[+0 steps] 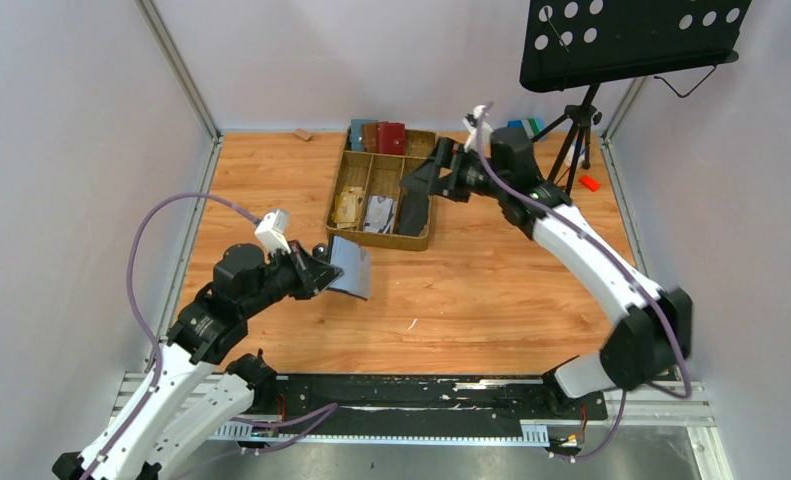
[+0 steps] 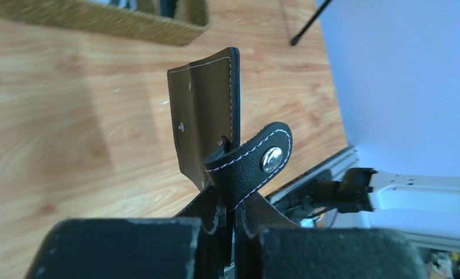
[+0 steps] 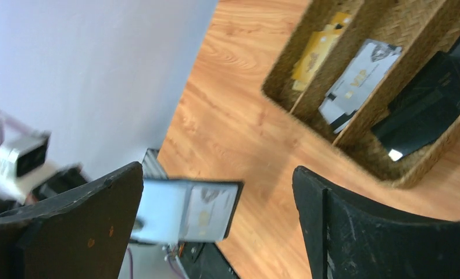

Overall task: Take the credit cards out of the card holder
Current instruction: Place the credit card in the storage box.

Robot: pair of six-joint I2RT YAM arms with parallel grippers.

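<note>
- The left gripper [image 1: 323, 272] is pressed together on the black card holder [image 1: 351, 268], pinching it at the edge near its snap tab [image 2: 252, 158].
- The card holder hangs open high above the wooden table [image 1: 491, 300], in front of the woven basket [image 1: 381, 238], grey-blue page outward.
- One pale card [image 3: 207, 212] sits in that page.
- Whitish credit cards [image 3: 361, 81] lie in the basket's middle front compartment.
- The right gripper [image 1: 418, 182] is spread wide over the basket, holding nothing.
</note>
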